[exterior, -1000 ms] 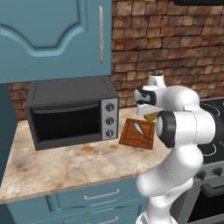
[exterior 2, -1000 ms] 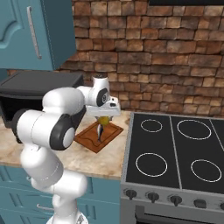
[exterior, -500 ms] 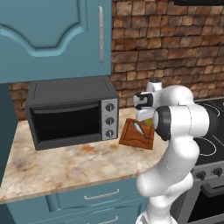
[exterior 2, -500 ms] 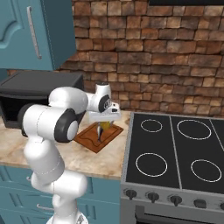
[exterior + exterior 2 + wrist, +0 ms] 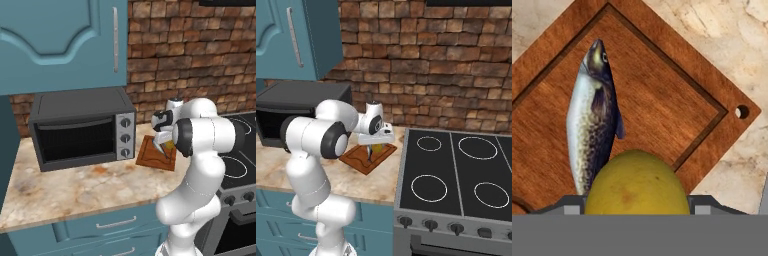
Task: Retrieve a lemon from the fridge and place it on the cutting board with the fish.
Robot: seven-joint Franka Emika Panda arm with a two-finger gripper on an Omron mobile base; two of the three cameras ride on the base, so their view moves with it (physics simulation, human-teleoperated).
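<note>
While the two-finger gripper (image 5: 637, 210) hung over the small reddish-brown wooden cutting board (image 5: 677, 95), its jaws were clamped on either side of the small roundish yellow lemon (image 5: 637, 185), which sat between them just above the board. In the hand view the slim silvery-grey fish (image 5: 592, 120) lay on the board's inner field, beside the lemon and partly behind it; contact could not be told. From the left base view the white arm reached past the dark grey toaster oven (image 5: 82, 127) on the speckled stone counter (image 5: 75, 185), the lemon (image 5: 169, 145) peeking below the hand. Judgement: the lemon looked light, firm and round, with a waxy skin that could slip or roll on release. Gripping across its widest middle suited it, and a low release on bare wood clear of the fish seemed safest.
</note>
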